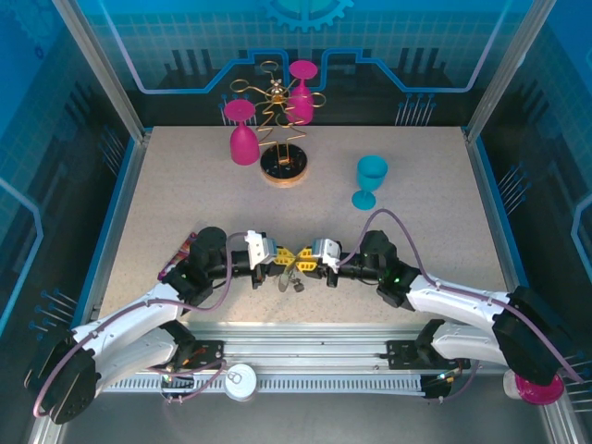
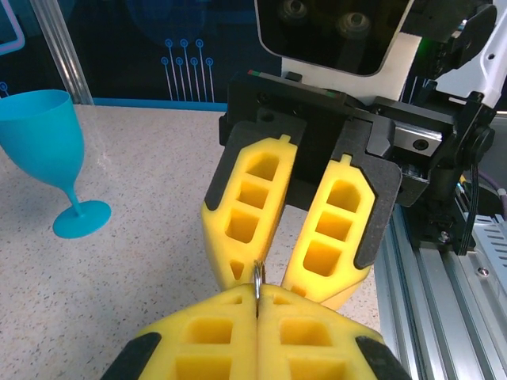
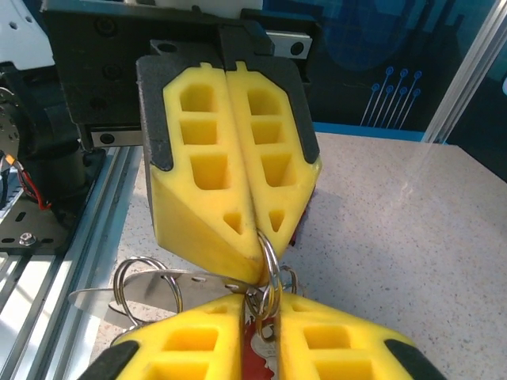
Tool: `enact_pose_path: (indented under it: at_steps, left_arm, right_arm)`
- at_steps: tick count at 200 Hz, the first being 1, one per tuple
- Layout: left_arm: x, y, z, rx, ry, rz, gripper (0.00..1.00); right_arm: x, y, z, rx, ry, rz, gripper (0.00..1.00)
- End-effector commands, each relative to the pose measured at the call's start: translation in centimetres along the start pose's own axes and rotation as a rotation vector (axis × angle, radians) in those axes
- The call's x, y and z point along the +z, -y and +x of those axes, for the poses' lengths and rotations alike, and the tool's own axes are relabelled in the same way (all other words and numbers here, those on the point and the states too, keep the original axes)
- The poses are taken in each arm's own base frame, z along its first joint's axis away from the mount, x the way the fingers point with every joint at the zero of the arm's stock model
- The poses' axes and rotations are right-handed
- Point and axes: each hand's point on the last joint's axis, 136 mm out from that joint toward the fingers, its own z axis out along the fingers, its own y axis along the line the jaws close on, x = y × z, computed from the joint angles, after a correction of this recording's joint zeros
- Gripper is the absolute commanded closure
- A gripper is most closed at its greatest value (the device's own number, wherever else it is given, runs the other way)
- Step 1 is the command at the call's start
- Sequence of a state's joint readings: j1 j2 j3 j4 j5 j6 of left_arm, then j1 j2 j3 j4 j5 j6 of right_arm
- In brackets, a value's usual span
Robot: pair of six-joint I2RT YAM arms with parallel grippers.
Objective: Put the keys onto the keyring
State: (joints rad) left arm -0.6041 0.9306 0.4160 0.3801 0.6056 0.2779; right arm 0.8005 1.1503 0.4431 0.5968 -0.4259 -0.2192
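Both grippers meet tip to tip over the table's near middle. My left gripper (image 1: 284, 256) (image 2: 257, 305) (image 3: 257, 237) is shut on a thin split ring (image 2: 257, 277) (image 3: 269, 261) of the keyring (image 1: 289, 277). The keyring's grey metal plate (image 3: 182, 283) and further rings hang below and to the side. My right gripper (image 1: 305, 258) (image 2: 277, 281) (image 3: 261, 317) has its jaws narrowly apart, above the red key (image 3: 253, 352), which hangs on that same ring. A yellow-orange key is not distinguishable.
A blue cup (image 1: 370, 180) (image 2: 47, 142) stands at the right rear. Two pink cups (image 1: 244, 129) hang on a wire stand (image 1: 284, 165) at the back. A purple packet (image 1: 182, 250) lies under my left arm. The aluminium rail (image 1: 305, 356) runs along the near edge.
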Motion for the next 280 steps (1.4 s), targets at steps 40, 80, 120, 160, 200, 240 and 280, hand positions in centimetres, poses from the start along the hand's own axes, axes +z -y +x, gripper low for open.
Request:
enact_pose_path:
  at_steps: [40,80,120,160,200,240,280]
  left_arm:
    - [0.1,0.7,-0.2,0.003,0.016,0.046,1.00]
    - [0.0,-0.6,0.2,0.011,-0.043,-0.030,0.77]
    - [-0.2,-1.1,0.7,0.052,-0.149,-0.047,0.77]
    - [-0.3,-1.1,1.0,0.077,-0.217,-0.026,0.85]
    - [-0.2,-0.9,1.1,0.075,-0.251,0.009,0.99]
    - [-0.4,-0.9,0.1,0.090,-0.189,-0.012,1.00]
    - [-0.3,-1.2,-0.9,0.035,-0.028,-0.071,1.00]
  right_arm:
    - [-0.4,-0.2,-2.8,-0.023,0.101,-0.050,0.93]
    - [-0.4,0.1,-2.4,-0.028,0.019,-0.043,1.00]
    - [-0.3,-0.4,-0.4,-0.053,-0.194,-0.076,1.00]
    - [0.0,-0.8,0.0,-0.128,-0.350,-0.111,1.00]
    - [0.6,-1.4,-1.6,-0.169,-0.377,-0.154,1.00]
    - [-0.3,0.2,-2.8,-0.110,-0.304,-0.043,0.89]
    - [-1.9,2.3,-1.3,-0.044,-0.197,0.109,0.61]
